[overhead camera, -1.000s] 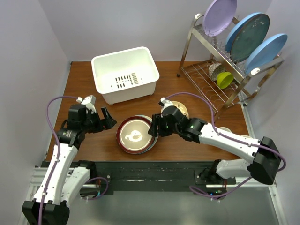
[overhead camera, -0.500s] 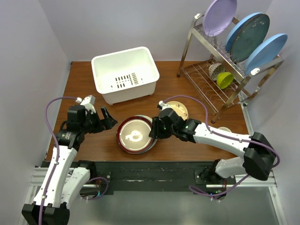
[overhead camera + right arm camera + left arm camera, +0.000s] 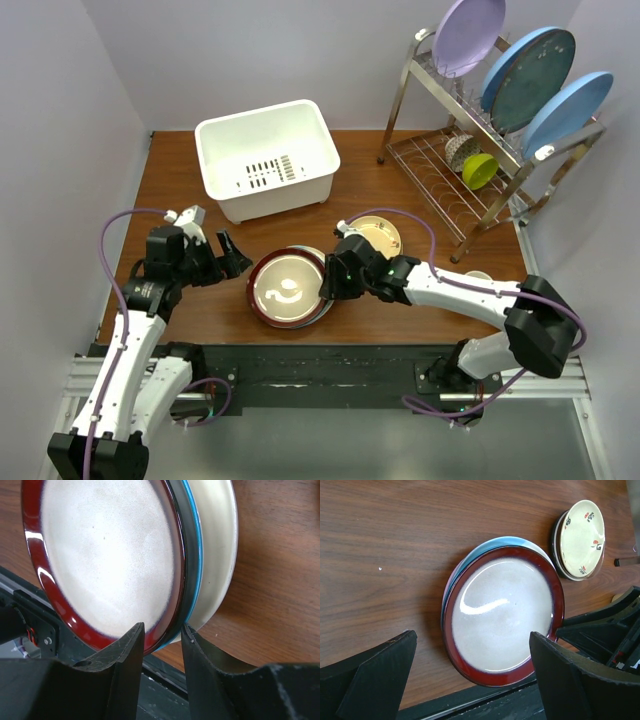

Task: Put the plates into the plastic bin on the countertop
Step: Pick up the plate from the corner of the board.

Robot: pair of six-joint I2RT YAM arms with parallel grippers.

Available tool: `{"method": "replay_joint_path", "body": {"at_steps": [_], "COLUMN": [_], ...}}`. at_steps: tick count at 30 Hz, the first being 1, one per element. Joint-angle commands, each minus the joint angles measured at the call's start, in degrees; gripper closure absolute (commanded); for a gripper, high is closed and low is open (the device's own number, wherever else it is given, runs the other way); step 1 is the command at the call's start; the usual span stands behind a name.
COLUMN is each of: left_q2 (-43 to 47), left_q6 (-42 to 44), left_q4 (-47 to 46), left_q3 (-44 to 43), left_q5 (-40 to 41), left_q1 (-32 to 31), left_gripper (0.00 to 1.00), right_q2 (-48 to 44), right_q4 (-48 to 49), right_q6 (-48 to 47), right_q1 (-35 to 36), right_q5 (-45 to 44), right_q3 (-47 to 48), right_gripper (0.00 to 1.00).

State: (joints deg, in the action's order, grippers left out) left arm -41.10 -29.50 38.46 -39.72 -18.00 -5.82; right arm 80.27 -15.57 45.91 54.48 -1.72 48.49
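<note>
A stack of plates lies on the countertop (image 3: 180,195), topped by the maroon-rimmed cream plate (image 3: 285,290). My right gripper (image 3: 326,285) is at the stack's right rim. In the right wrist view it (image 3: 161,630) is part open around the maroon plate's (image 3: 105,555) edge, with the pale blue plate's rim (image 3: 196,580) also between the fingers and a whitish plate (image 3: 217,555) beneath. My left gripper (image 3: 232,257) is open and empty left of the stack; its wrist view (image 3: 472,635) shows the maroon plate (image 3: 502,615). The motif plate (image 3: 378,235) lies to the right. The white plastic bin (image 3: 300,185) stands behind.
A chrome wire rack (image 3: 440,180) stands at the back right with large lilac (image 3: 468,35) and blue (image 3: 530,75) upright plates and a yellow cup (image 3: 480,170). The motif plate (image 3: 582,537) rests on a darker plate. The table's front edge is just below the stack.
My right gripper has come down onto the stack's right rim and partly closed around it. The glare on the maroon plate has shifted. The left arm has barely moved.
</note>
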Motion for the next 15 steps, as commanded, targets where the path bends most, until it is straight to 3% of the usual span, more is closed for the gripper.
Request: {"method": "replay_joint_path", "body": {"at_steps": [1,15], "left_q2": [0.5,0.3], "left_q6": [-0.9,-1.1], "left_q4": [-1.5,-2.2], "left_q3": [0.3,3.1], "left_q5": [-1.7,-2.0], "left_q1": [-0.2,-0.3], "left_gripper": [0.01,0.01], "right_q2": [0.9,0.8], "right_q4": [3.3,2.0], "right_q6": [1.2,0.8], "right_q1": [0.1,0.1], "right_q5": [0.7,0.5], "right_q3": [-0.5,0.7], "right_gripper": [0.62,0.66]}}
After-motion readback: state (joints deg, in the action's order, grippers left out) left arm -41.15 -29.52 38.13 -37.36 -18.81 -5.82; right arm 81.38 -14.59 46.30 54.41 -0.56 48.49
